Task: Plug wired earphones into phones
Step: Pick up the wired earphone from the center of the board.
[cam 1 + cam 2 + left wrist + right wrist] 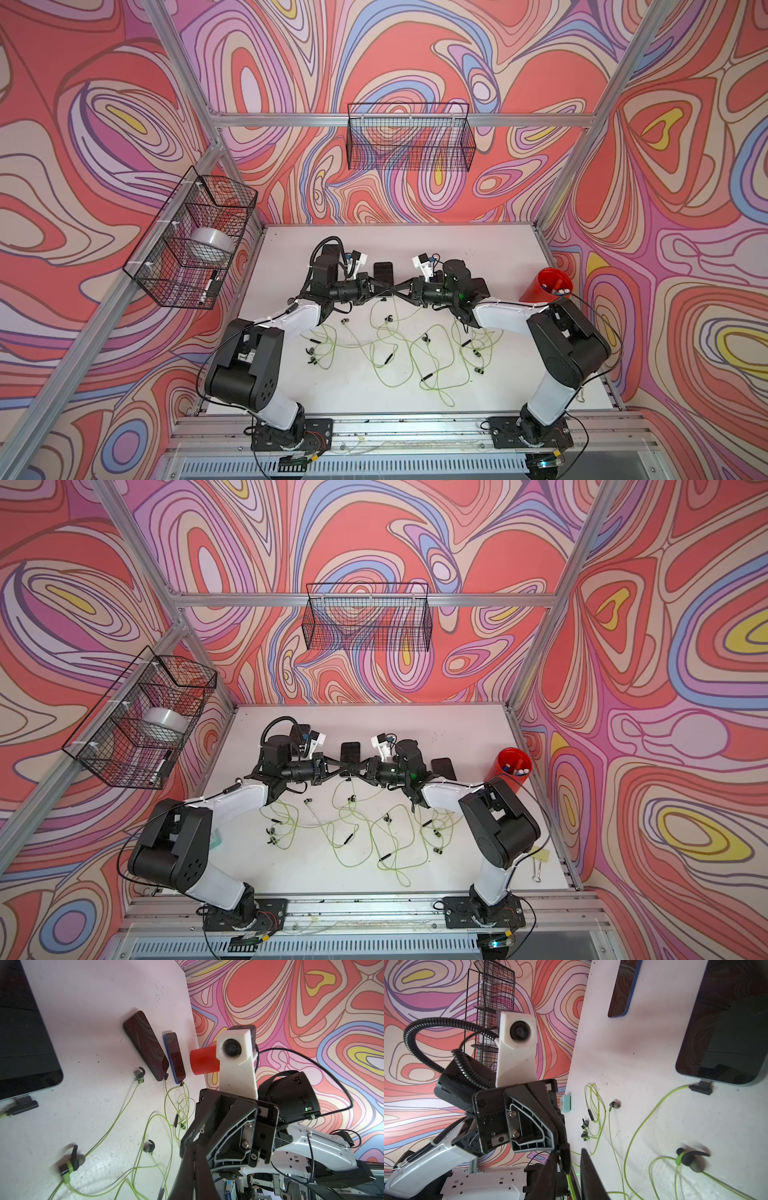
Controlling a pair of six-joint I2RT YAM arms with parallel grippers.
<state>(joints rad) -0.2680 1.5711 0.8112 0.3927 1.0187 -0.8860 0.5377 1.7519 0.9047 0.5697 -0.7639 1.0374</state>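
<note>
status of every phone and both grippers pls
middle phone: earphones plugged in
blue-edged phone by red cup: plugged in
dark phone next to it: plugged in
leftmost phone: no plug at its visible end
left gripper: shut on green cord
right gripper: jaws apart around that cord

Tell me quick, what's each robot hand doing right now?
Left gripper: shut, seemingly pinching a yellow-green earphone cord.
Right gripper: open, jaws either side of that cord, not gripping.
</note>
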